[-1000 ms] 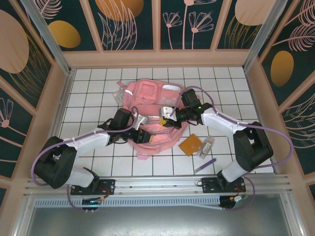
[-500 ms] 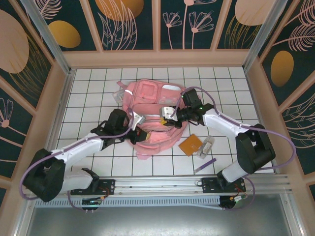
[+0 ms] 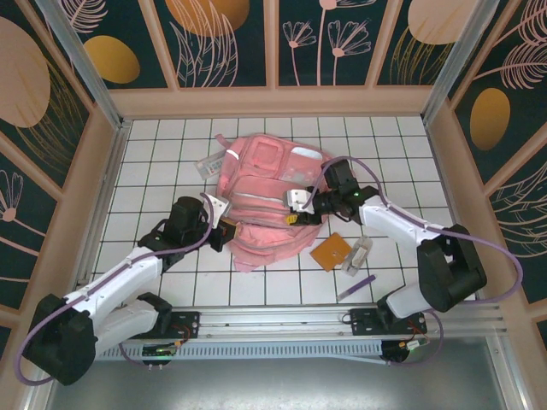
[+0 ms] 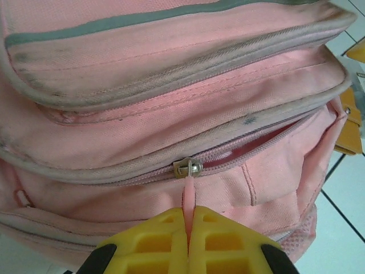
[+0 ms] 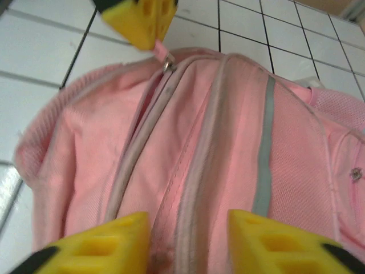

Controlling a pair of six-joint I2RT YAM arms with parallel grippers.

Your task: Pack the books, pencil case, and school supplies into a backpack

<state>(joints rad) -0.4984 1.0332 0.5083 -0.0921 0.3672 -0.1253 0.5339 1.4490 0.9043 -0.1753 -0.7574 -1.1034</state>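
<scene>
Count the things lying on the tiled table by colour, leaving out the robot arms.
Pink: 1, large soft pink backpack
Orange: 1, small flat orange square booklet
Clear-whitish: 2, long narrow clear pencil case and another clear item by the backpack's far left side
Purple: 1, thin purple pen-like stick
Total: 5

Table [image 3: 154, 162]: white tiles with a dark grid, viewed from above. A pink backpack [image 3: 261, 201] lies flat across the middle, its length running from the far side toward the near side. A small orange square booklet [image 3: 332, 253] lies flat to the right of the backpack's near end, just beside it. A clear-whitish pencil case [image 3: 359, 254] lies against the booklet's right edge; actual contact cannot be told. A purple pen [image 3: 355, 287] lies aslant nearer the front edge, apart from both.
</scene>
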